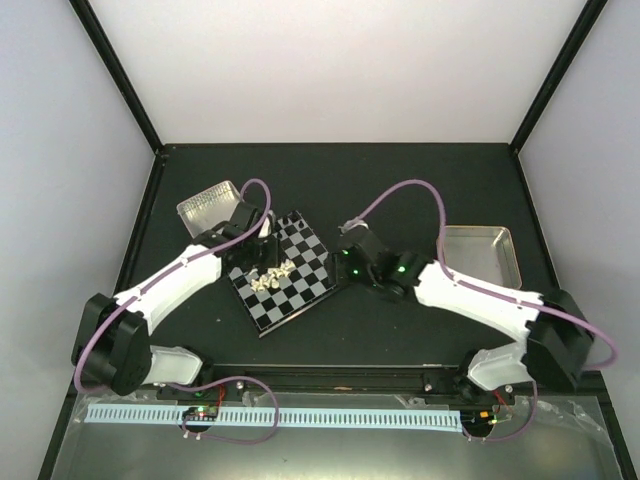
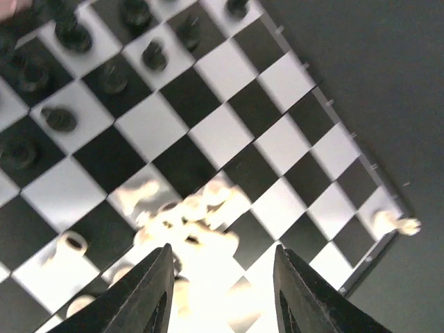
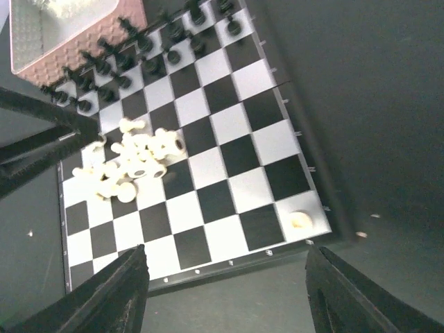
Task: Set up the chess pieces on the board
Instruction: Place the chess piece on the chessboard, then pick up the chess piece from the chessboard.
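Right wrist, tray [image 3: 31, 38] perhaps holding pale bits [image 3: 69, 8], pieces [image 3: 132, 163] heaped on board [image 3: 208, 149], left tool [image 2: 222, 255], right tool [image 3: 225, 263] parted.

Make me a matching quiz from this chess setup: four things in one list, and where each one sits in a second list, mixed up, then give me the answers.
Column one:
1. heap of cream-white pieces
2. black pieces
3. lone cream-white piece
4. shiny metal tray

Column two:
A. alone on a corner square of the board
B. on the table, well to the right of the board
C. standing in rows along the board edge beside the second tray
D. jumbled together on the board, some tipped over

Pairs: 1-D, 2-C, 3-A, 4-B.
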Motion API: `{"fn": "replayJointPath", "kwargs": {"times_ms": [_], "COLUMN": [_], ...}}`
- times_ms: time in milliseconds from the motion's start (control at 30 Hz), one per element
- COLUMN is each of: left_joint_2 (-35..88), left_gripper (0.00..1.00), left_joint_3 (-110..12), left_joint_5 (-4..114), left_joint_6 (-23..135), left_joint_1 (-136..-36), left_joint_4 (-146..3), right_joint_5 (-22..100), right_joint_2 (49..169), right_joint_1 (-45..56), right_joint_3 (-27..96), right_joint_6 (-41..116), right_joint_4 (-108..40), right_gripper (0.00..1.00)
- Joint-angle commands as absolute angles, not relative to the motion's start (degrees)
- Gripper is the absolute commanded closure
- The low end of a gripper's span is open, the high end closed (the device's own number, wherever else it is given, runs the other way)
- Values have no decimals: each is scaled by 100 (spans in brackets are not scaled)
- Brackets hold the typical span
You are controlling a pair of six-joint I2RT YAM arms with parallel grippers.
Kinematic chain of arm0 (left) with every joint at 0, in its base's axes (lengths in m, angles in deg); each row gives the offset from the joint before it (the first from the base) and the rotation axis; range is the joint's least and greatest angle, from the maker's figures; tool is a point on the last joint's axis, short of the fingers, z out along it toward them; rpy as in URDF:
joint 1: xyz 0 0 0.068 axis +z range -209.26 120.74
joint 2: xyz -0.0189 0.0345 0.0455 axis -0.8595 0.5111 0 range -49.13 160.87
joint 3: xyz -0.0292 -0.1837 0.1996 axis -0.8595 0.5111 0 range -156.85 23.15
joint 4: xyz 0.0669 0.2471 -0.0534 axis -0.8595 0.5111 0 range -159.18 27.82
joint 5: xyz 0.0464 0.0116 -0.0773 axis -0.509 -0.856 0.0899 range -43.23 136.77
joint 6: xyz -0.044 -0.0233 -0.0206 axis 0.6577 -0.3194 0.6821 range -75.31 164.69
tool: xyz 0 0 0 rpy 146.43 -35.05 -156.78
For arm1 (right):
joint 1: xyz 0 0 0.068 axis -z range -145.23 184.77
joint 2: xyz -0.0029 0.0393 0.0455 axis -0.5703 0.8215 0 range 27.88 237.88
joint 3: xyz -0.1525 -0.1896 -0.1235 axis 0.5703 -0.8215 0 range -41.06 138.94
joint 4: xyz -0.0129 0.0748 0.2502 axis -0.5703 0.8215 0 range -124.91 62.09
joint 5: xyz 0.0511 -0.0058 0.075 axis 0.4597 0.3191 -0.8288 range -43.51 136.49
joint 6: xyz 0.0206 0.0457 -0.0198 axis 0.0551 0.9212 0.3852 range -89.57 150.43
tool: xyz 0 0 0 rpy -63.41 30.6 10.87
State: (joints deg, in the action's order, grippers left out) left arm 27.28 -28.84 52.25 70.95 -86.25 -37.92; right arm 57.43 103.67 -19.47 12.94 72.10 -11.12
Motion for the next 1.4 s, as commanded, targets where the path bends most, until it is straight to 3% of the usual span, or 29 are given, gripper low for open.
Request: {"fn": "replayJointPath", "kwargs": {"times_ms": [0,200,400,633,900,1367], "left_joint_2": [2463,2731,3073,3371,3332,2921], "left_gripper": [59,59,71,75,95,95], "left_joint_3": [-2555,-2337,-2409,-2474,-2513,-2923], "left_joint_5": [5091,4957,5195,5256,5472,6037], "left_joint_6": [7265,7161,7077,7076,7001,7240], "left_joint_1": [-8538,-8534,-8536,-8536,-8544,-9491], "left_joint_4": [-3588,-3338,-3455,-3412,-3327,-3137], "right_joint_5": [4835,4901,5146,5285,5488,6865], "right_joint_2": [11014,11091,10924,10802,10590,9375], "right_joint_1": [-1935,-1936,-1929,-1928,-1928,-1928], "right_joint_3": [1754,1625,1463,1340,1196,340], "right_joint_6": [7028,7253,7297,7332,7391,8150], "right_joint_4": [-1322,-1488,-1479,-1469,-1487,-1554], "right_gripper": [39,41,42,43,46,46]}}
